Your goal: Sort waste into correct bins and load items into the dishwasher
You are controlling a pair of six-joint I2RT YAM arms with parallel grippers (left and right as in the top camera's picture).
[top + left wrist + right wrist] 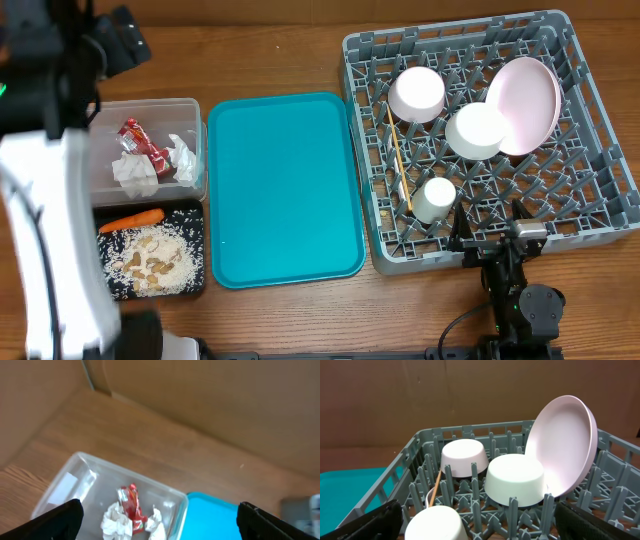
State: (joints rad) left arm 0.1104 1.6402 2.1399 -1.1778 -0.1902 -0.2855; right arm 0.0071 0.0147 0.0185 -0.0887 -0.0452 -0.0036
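Observation:
The clear tub (196,112) at the left holds white napkins (133,171) and the red wrapper (140,142); they also show in the left wrist view (131,506). The black tray (197,218) below it holds the carrot (131,220) and beige crumbs (150,257). The grey rack (590,95) holds a plate (528,103), two upturned bowls (416,94) (477,131), a cup (435,199) and a wooden stick (399,160). My left gripper (160,532) is open and empty above the tub. My right gripper (479,527) is open and empty at the rack's near edge.
A flat teal tray (282,185) lies between the bins and the rack. A brown wall stands behind the table in the wrist views. The white left arm (45,230) reaches along the table's left edge.

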